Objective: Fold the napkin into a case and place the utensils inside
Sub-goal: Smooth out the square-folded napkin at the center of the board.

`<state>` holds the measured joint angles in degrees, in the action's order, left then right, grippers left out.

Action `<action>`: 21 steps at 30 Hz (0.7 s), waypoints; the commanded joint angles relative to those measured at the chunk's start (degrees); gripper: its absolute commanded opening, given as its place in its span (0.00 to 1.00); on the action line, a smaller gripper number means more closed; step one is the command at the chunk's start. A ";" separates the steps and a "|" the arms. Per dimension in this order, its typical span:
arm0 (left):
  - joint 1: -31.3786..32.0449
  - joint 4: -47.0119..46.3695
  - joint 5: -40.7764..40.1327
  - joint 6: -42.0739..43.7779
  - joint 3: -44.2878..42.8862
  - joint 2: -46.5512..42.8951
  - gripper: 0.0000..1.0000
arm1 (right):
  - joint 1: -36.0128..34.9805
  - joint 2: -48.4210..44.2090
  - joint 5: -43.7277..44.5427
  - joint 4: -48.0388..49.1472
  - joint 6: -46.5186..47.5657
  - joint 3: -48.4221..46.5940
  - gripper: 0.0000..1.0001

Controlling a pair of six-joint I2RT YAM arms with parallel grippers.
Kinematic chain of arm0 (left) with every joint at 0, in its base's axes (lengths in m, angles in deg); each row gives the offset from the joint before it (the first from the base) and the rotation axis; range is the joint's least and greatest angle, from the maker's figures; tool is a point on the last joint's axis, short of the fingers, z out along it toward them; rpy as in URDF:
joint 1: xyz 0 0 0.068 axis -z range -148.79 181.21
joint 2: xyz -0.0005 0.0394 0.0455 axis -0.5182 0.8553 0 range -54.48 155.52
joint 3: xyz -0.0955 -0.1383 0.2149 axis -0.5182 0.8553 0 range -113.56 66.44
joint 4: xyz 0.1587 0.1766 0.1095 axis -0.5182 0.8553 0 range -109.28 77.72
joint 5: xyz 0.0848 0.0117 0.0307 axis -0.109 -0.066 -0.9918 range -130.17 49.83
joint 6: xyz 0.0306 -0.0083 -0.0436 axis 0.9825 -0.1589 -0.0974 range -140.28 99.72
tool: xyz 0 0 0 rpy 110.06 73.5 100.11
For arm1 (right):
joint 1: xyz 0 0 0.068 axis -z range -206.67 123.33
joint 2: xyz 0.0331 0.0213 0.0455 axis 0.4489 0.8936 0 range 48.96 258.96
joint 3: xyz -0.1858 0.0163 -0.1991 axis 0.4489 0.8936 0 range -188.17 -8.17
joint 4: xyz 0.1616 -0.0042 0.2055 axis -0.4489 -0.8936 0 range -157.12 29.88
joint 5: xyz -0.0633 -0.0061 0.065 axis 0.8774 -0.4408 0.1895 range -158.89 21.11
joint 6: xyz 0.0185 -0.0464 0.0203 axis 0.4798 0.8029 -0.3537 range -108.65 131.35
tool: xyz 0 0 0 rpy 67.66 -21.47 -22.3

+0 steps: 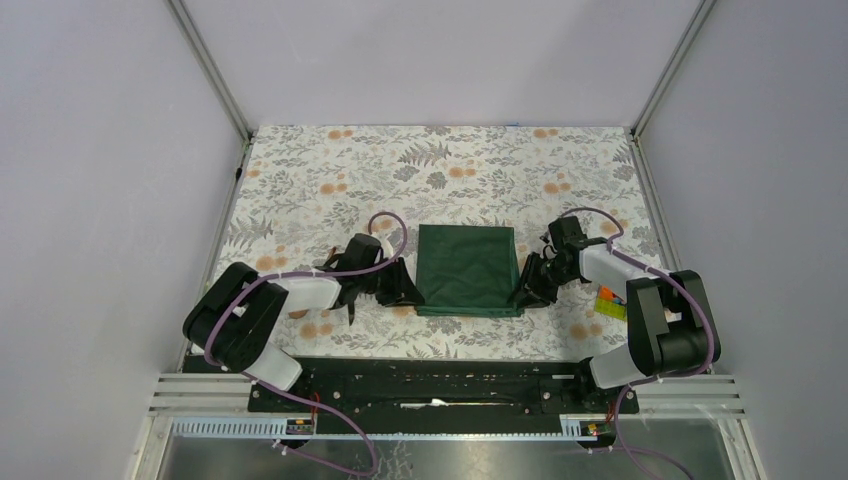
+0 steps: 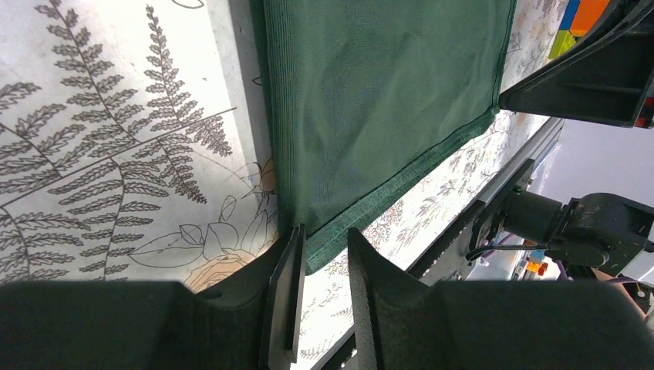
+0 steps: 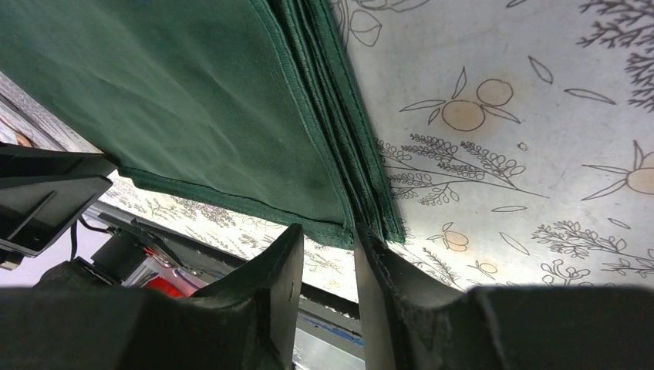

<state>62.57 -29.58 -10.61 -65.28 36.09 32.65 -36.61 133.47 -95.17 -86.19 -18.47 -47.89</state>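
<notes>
Here, the dark green napkin [image 1: 467, 268] lies folded into a squarish pad at the middle of the floral-clothed surface [image 1: 330, 170]. The left pincer [image 1: 408, 290] straddles its near left corner and the right pincer [image 1: 527, 290] its near right corner. Both stand narrow, though whether either truly clamps the cloth cannot be told. Bright toy blocks [image 1: 607, 303] sit near the surface's right edge.

Both arms reach low and inward, left end effector [image 1: 408, 290] and right end effector [image 1: 523, 293] clamped narrow.
</notes>
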 commanded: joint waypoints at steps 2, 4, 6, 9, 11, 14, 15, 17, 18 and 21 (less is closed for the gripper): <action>0.83 -2.26 -0.95 0.09 0.99 -0.19 0.31 | 0.35 0.34 -1.84 1.36 -0.44 0.99 0.37; 1.14 -2.26 -0.91 0.01 1.00 -0.21 0.31 | 0.35 0.18 -1.77 1.50 -0.48 1.51 0.37; 1.29 -2.26 -0.94 -0.09 1.04 -0.21 0.31 | 0.35 0.06 -1.86 1.48 -0.41 1.95 0.38; 1.38 -2.39 -0.98 -0.10 0.99 -0.20 0.31 | 0.35 -0.13 -2.35 2.17 -0.80 2.60 0.40; 1.42 -2.38 -1.03 -0.10 0.99 -0.06 0.31 | 0.40 -0.29 -2.77 2.14 -0.91 2.63 0.41; 1.42 -2.39 -0.95 -0.01 1.03 -0.07 0.30 | 0.35 -1.31 -2.51 1.60 -0.86 2.82 0.45; 1.41 -2.43 -0.99 -0.07 1.12 -0.16 0.30 | 0.40 -1.62 -2.46 1.63 -0.85 2.97 0.45; 1.43 -2.70 -0.87 -0.18 1.25 -0.04 0.30 | 0.35 -1.96 -2.05 1.20 -0.85 2.83 0.45; 1.51 -2.70 -0.76 -0.14 1.21 0.10 0.30 | 0.40 -2.04 -2.01 1.11 -0.90 2.70 0.45; 1.47 -2.70 -0.60 -0.10 1.25 0.06 0.30 | 0.35 -2.84 -1.70 0.28 -0.78 2.57 0.46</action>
<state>63.79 -29.91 -10.85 -65.36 36.97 32.65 -36.56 132.95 -97.00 -84.27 -19.11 -45.40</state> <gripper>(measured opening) 0.302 0.451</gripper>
